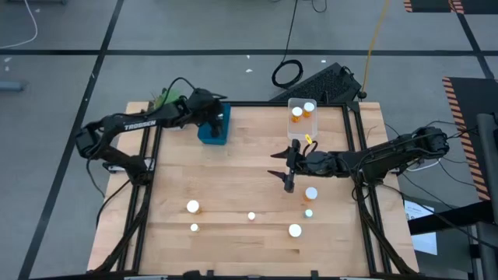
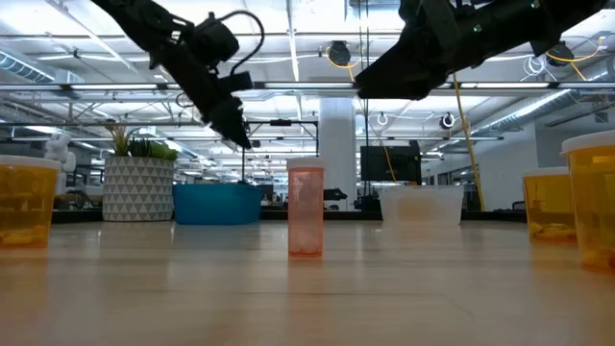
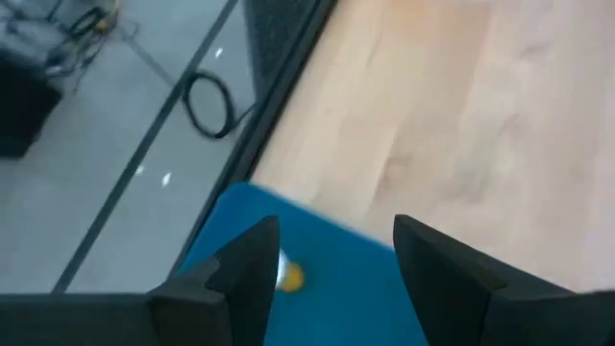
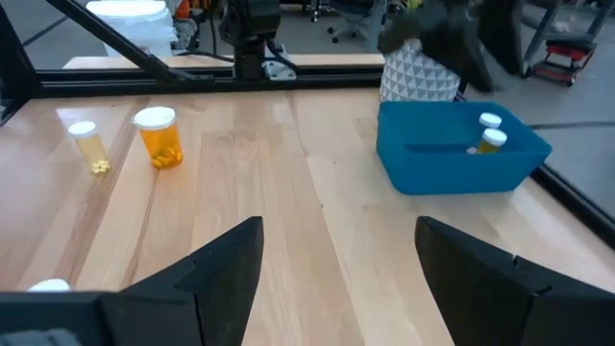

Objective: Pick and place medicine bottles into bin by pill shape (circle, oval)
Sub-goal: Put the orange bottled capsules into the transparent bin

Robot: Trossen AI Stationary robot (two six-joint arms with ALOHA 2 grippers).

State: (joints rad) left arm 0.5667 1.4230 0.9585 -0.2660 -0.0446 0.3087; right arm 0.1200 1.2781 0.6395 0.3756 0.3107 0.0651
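Note:
My left gripper [image 1: 216, 118] hangs open over the blue bin [image 1: 213, 127] at the table's far left. In the left wrist view a white-capped orange bottle [image 3: 288, 276] lies inside the bin, below the fingers. My right gripper [image 1: 278, 165] hovers open above the table's middle, near the clear bin [image 1: 302, 117], which holds two orange bottles. Several medicine bottles stand upright on the near half of the table, among them one at the near left [image 1: 192, 206], a small one [image 1: 251, 216] and one by the right gripper [image 1: 311, 193].
A green potted plant [image 2: 139, 178] stands to the left of the blue bin [image 2: 218, 204] at the far left corner. In the right wrist view, two bottles [image 4: 159, 135] stand on bare wood ahead of the fingers. A black frame rail [image 1: 350, 148] borders the table.

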